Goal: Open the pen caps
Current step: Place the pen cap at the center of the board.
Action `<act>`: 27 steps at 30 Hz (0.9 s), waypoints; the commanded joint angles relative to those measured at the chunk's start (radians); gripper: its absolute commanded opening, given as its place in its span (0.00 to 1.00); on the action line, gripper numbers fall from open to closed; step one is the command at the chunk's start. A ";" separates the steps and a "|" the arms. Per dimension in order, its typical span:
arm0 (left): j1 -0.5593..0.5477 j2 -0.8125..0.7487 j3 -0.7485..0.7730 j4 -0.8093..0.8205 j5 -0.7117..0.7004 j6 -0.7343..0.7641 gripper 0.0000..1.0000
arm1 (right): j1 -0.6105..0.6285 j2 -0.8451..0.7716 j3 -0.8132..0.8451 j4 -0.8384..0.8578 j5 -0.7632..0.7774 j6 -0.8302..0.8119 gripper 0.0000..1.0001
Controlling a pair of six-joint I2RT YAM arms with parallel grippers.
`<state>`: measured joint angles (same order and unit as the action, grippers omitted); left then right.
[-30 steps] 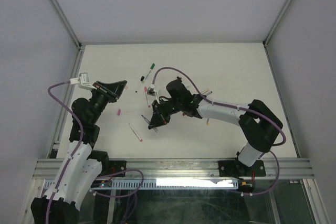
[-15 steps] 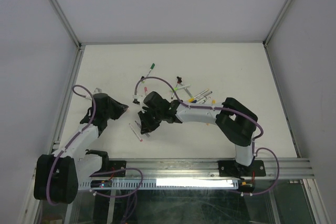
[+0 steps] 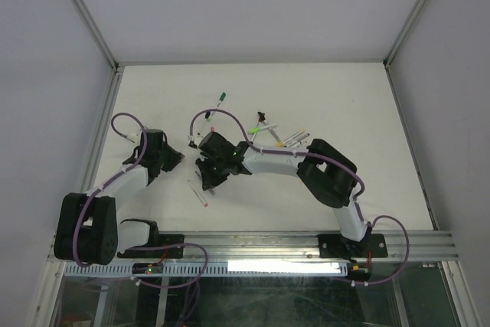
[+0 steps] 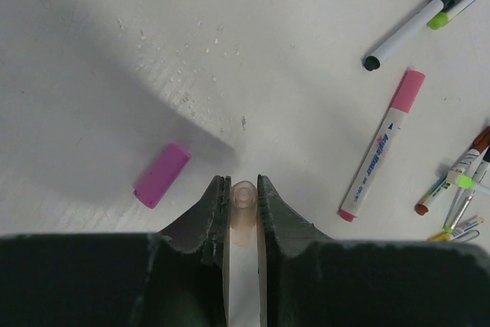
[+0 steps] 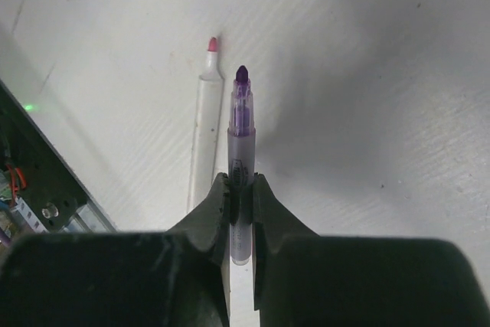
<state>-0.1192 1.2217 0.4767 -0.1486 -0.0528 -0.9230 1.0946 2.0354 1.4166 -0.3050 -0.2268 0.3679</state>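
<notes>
Pinching a small cap in my left pincer, I have both fingers pressed on its sides, and its pale pink end shows between the fingertips. This pincer is low over the left part of the table. One loose pink cap lies flat on the table just beside these fingertips and does not touch them. A pink-capped pen lies well apart from it, with its cap on.

My right pincer is near the middle of the table, to the right of the left one, and it is clamped on a purple pen. This pen has no cap; its purple tip is bare and points away from my fingers. Just beside it an uncapped white pen with a red tip lies on the table, almost parallel to it.

More pens lie in a group farther to the right, and a green-ended pen lies toward the far side.
</notes>
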 commanded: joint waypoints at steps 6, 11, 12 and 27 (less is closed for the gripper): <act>-0.013 0.040 0.048 0.049 -0.026 0.041 0.00 | 0.004 0.022 0.044 -0.032 0.043 0.002 0.11; -0.013 0.066 0.053 0.053 -0.019 0.046 0.02 | 0.004 0.029 0.045 -0.039 0.039 0.006 0.12; -0.013 0.068 0.054 0.053 -0.018 0.046 0.02 | 0.005 0.028 0.045 -0.041 0.040 0.007 0.16; -0.013 0.069 0.053 0.053 -0.018 0.049 0.16 | 0.004 0.028 0.048 -0.049 0.046 0.014 0.28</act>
<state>-0.1253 1.2961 0.4976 -0.1333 -0.0547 -0.8925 1.0950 2.0590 1.4281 -0.3508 -0.1978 0.3748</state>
